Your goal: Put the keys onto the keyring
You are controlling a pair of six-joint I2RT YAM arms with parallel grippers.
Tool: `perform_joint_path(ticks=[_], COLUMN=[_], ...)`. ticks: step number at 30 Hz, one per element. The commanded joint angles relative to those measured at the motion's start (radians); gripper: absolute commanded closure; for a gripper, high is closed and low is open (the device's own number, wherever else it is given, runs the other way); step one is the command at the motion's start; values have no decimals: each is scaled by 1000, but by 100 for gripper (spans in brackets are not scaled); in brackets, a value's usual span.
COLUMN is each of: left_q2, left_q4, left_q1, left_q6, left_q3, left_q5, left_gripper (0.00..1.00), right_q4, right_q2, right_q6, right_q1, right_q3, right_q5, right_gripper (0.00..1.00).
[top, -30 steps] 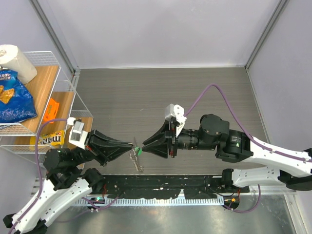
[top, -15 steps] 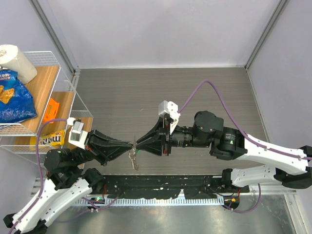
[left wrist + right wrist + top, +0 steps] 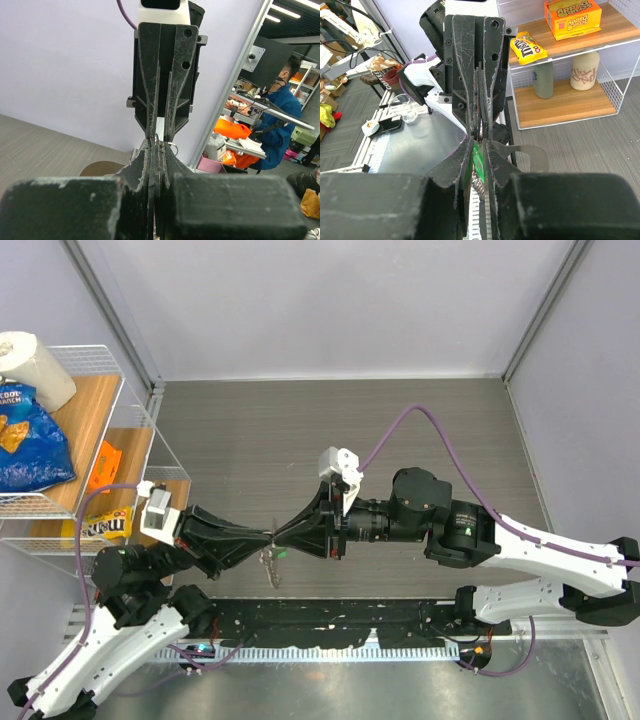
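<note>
My left gripper [image 3: 268,537] and right gripper [image 3: 284,541] meet tip to tip above the table's near middle. The left gripper [image 3: 157,142] is shut on the keyring, whose thin silver ring [image 3: 172,146] shows at its tips. A silver chain piece [image 3: 268,566] hangs below the tips. The right gripper [image 3: 479,142] is closing on the green-headed key [image 3: 478,159], right at the left gripper's tips. The grey-beige strap [image 3: 532,152] curls out beside the fingers in the right wrist view. I cannot see the blue key.
A wire shelf [image 3: 135,445] stands at the left with a blue chip bag [image 3: 28,440], a paper roll [image 3: 35,365], an orange packet [image 3: 103,465] and a yellow candy bag [image 3: 100,525]. A black rail [image 3: 330,615] runs along the near edge.
My right gripper has moved left until its tips meet the left gripper's tips. The hanging chain has swung slightly left. The left arm has held still.
</note>
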Motion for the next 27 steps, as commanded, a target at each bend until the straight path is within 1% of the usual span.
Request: perform_joint_path(ticks=[1, 27], left_q2=[10, 11], left_q4=[91, 133], left_q1=[2, 2], left_q6=[-18, -33], left_q3=[2, -8], left_q5=[-16, -39], left_gripper=[100, 100], right_q4=[60, 108], right_q2=[3, 54], right_q6=[8, 31], right_q1=[6, 6], right_q3=[41, 27], right_q5=[-15, -47], right_gripper=[81, 90])
